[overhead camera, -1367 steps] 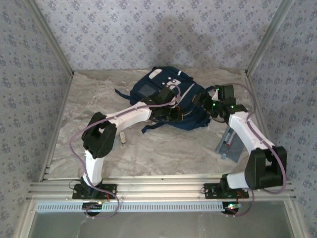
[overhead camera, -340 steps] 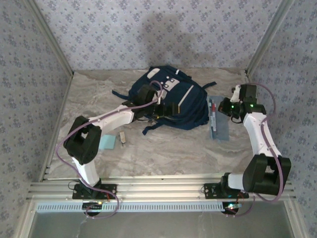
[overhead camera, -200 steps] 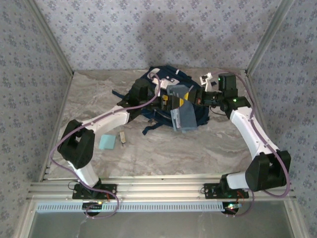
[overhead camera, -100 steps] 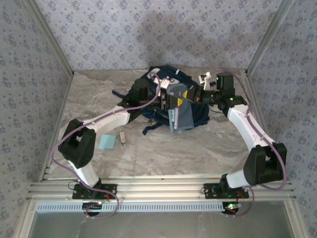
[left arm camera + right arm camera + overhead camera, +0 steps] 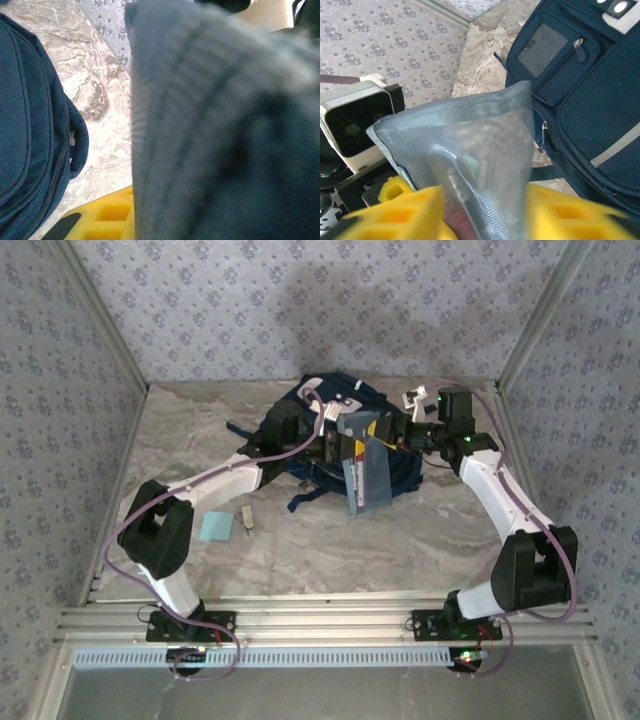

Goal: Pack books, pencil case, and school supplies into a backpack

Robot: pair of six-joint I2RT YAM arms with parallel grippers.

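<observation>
The pencil case [image 5: 365, 468] is hanging upright in the air in front of the backpack [image 5: 402, 470], its upper end between the two grippers and its lower end reaching down toward the table [image 5: 300, 550]; whether the lower edge is touching the marble surface cannot be told. In the right wrist view the grey mesh of the pencil case [image 5: 480, 150] is standing between the yellow fingers [image 5: 395, 210] of the right gripper [image 5: 485, 212], which are spread well apart on either side of it. In the overhead view the right gripper [image 5: 392, 435] is pointing at the upper end of the pouch from the right, and the left gripper [image 5: 338, 445] is meeting it from the left. In the left wrist view the pencil case [image 5: 210, 125] is sitting blurred directly in front of the lens, with one yellow finger [image 5: 107, 222] showing at the bottom edge; whether the left jaws are clamping the pouch cannot be told. The backpack [image 5: 590, 100] is lying flat at the back centre of the table. The light-blue pad [image 5: 215, 527] and the beige eraser [image 5: 246, 518] are lying just beside each other near the left arm, well apart from the backpack.
</observation>
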